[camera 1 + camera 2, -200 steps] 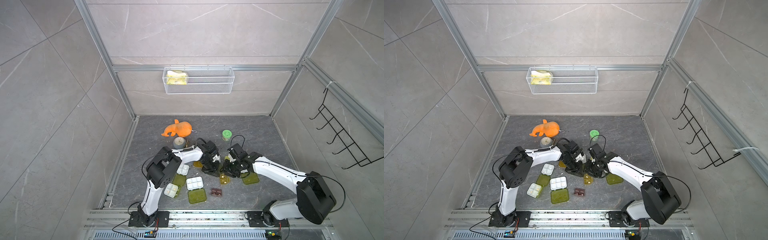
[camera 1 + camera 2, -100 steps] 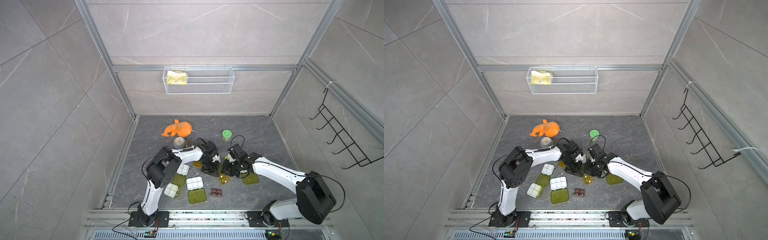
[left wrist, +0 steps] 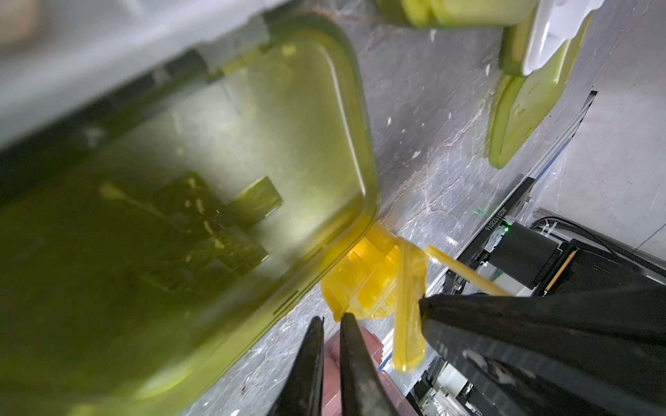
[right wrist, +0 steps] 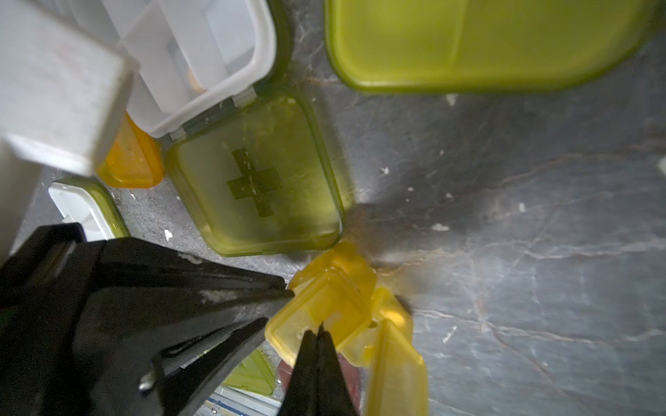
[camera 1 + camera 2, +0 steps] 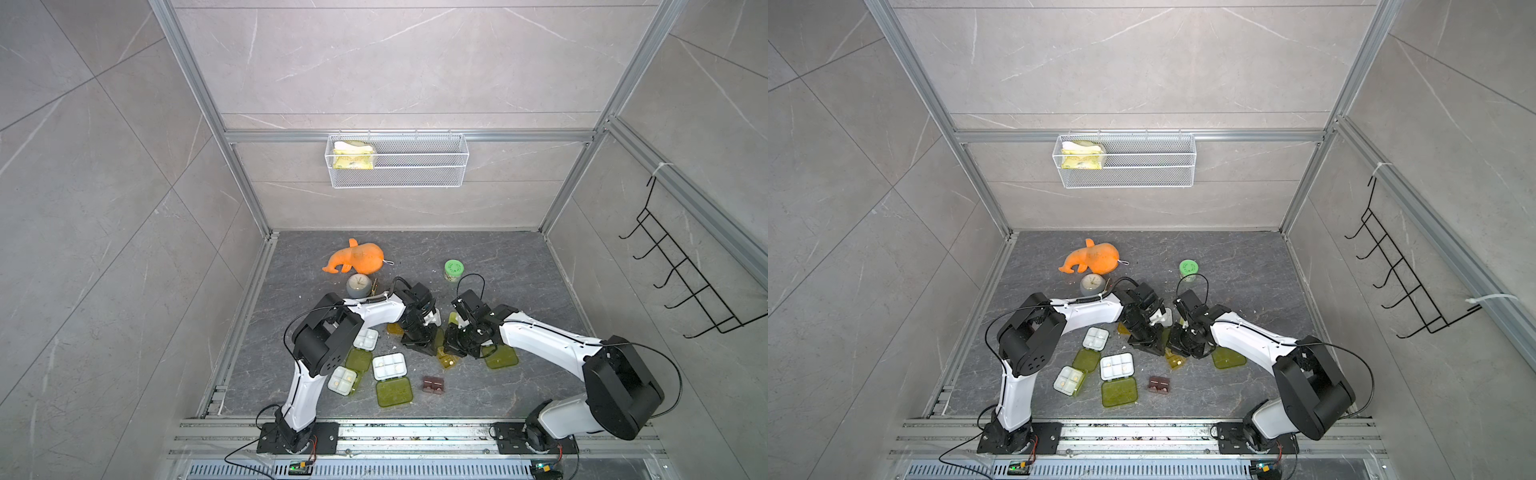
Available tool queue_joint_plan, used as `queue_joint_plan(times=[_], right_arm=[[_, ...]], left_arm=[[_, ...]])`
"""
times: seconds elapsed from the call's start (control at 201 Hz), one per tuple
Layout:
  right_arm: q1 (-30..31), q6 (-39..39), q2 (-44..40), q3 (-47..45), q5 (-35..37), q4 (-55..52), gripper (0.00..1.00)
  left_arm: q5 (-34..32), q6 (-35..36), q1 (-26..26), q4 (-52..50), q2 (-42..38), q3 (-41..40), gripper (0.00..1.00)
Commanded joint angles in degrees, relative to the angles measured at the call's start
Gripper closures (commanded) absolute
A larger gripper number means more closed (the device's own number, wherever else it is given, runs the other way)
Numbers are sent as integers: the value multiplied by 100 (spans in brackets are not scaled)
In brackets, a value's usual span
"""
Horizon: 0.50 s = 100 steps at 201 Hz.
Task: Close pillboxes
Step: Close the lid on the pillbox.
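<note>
A small amber pillbox (image 5: pixel 448 358) (image 4: pixel 324 306) lies mid-floor with its two lids raised. My right gripper (image 4: pixel 319 329) (image 5: pixel 451 353) is shut, with its tip against one raised lid. My left gripper (image 3: pixel 332 318) (image 5: pixel 430 350) stands just left of it, open by only a slit and empty, with one fingertip at the box's edge. An open pillbox with a cross-marked green lid (image 4: pixel 259 183) (image 3: pixel 198 180) touches the amber one. Other open pillboxes (image 5: pixel 388 365) (image 5: pixel 365 338) (image 5: pixel 342 380) lie nearer the front left.
A flat green lid (image 5: pixel 500 356) lies under my right arm and a brown two-cell box (image 5: pixel 433 384) sits in front. Behind are an orange plush toy (image 5: pixel 355 259), a grey clock (image 5: pixel 359 286) and a green-lidded jar (image 5: pixel 453 270). A wire basket (image 5: pixel 397 160) hangs on the back wall.
My right gripper's jaws have closed at the amber pillbox. Both arms have stayed nearly where they were.
</note>
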Motion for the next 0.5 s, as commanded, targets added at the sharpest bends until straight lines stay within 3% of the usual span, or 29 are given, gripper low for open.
queue_joint_plan(times=[0.0, 0.493], right_arm=[[78, 34, 138, 177, 101, -174, 100], [191, 51, 399, 373, 269, -321, 100]], left_arm=[[-48, 187, 44, -165, -301, -92, 86], [-190, 273, 153, -244, -615, -301, 87]])
